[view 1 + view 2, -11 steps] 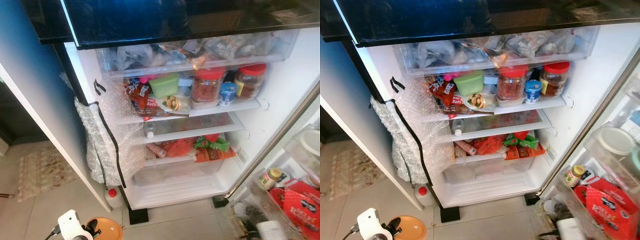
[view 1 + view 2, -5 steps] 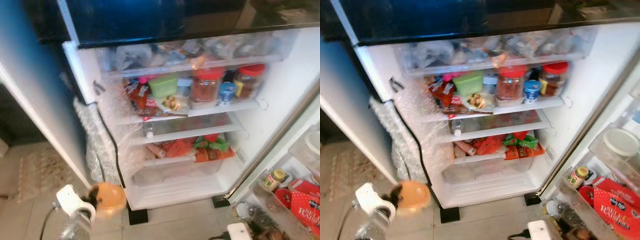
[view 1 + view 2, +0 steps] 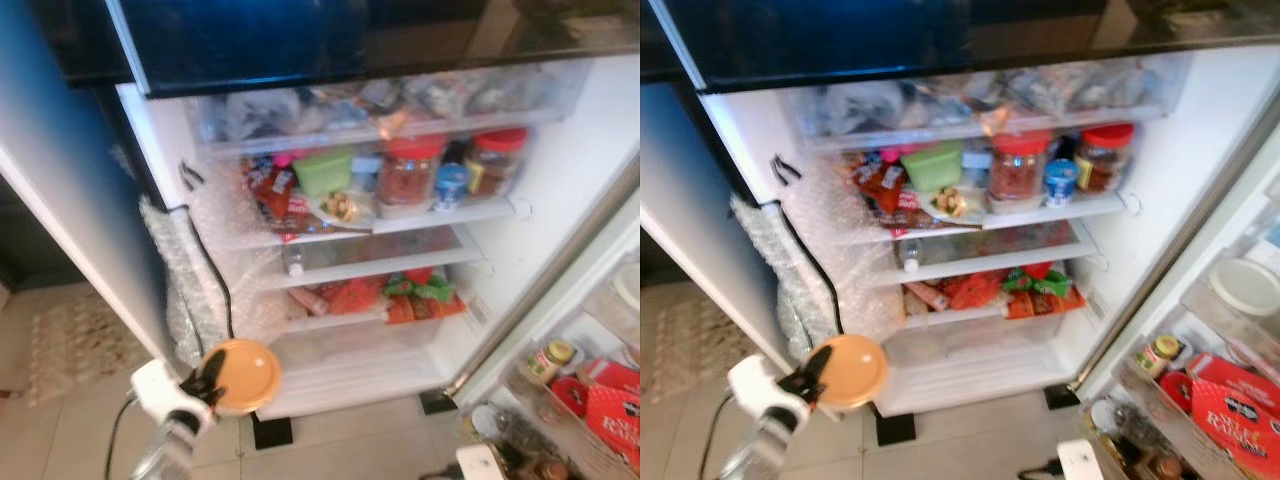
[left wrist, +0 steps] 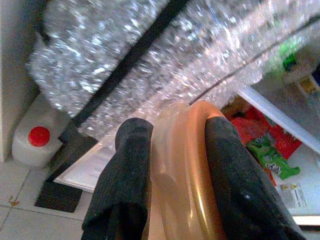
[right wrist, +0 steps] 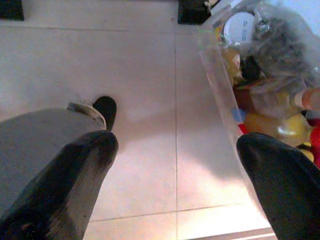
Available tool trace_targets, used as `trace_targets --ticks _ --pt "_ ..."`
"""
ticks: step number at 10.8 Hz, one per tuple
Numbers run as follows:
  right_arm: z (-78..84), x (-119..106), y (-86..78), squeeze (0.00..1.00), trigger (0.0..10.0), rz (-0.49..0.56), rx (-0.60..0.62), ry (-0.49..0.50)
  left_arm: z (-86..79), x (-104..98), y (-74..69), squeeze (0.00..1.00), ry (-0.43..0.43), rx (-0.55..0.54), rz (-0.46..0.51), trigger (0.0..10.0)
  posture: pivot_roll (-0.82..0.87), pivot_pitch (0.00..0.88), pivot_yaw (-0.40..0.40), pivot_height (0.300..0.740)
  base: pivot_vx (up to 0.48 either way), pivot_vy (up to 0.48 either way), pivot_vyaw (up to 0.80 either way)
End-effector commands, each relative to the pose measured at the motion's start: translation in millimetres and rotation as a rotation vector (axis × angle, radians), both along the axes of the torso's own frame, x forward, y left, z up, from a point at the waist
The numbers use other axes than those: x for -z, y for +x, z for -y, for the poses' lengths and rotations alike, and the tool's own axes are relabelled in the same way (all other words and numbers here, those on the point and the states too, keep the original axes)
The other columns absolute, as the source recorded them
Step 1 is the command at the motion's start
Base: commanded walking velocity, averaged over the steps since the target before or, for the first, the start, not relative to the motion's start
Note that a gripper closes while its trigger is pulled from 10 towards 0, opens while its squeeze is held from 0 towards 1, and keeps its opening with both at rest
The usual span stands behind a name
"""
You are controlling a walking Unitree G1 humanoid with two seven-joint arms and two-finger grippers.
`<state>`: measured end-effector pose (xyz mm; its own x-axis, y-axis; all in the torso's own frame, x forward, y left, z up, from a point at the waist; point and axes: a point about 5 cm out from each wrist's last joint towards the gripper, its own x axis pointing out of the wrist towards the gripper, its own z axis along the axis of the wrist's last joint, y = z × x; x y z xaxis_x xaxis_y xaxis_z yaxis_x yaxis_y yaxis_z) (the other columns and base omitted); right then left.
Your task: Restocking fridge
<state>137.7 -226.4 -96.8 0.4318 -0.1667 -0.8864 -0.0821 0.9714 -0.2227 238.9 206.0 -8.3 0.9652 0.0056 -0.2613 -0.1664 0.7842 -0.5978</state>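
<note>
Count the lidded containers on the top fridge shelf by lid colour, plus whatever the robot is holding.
Red-lidded jars: 2
Blue tub: 1
Green tub: 1
Orange lid held by the left gripper: 1
Light-blue-lidded container: 1
Total: at least 6

Left gripper (image 4: 177, 165) clamped an orange lid (image 4: 182, 175) edge-on between its two black fingers (image 4: 125, 175). Bubble wrap (image 4: 150, 55) with black tape crossed the upper frame. White jug with red cap (image 4: 37, 137) at left; green packet (image 4: 270, 157) at right.

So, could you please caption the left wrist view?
Left gripper clamps an orange lid edge-on before the bubble wrap.
</note>
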Motion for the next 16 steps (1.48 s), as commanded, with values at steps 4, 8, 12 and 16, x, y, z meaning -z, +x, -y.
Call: trace_targets --ticks 4,8,12,16 --pt "-7.7 2 -0.9 0.0 10.0 0.0 0.007 0.038 10.2 -25 2.6 0.0 -0.039 0.014 0.081 10.0 -0.04 0.003 0.008 0.74 0.0 -0.12 0.0" --pt "-8.8 3 -2.5 0.0 10.0 -0.007 0.005 0.038 12.1 -40 8.6 0.0 -0.042 0.029 0.097 10.0 -0.04 0.02 0.009 0.74 0.0 -0.315 0.0" --pt "-7.7 3 -5.0 0.0 10.0 -0.011 0.004 0.039 15.4 -47 11.7 0.0 -0.053 0.035 0.107 10.0 -0.04 0.028 0.006 0.74 0.0 -0.319 0.0" --pt "-9.0 3 -4.0 0.0 10.0 -0.013 -0.007 0.039 14.9 -46 10.7 0.0 -0.05 0.029 0.093 10.0 -0.04 0.033 0.004 0.74 0.0 -0.157 0.0"
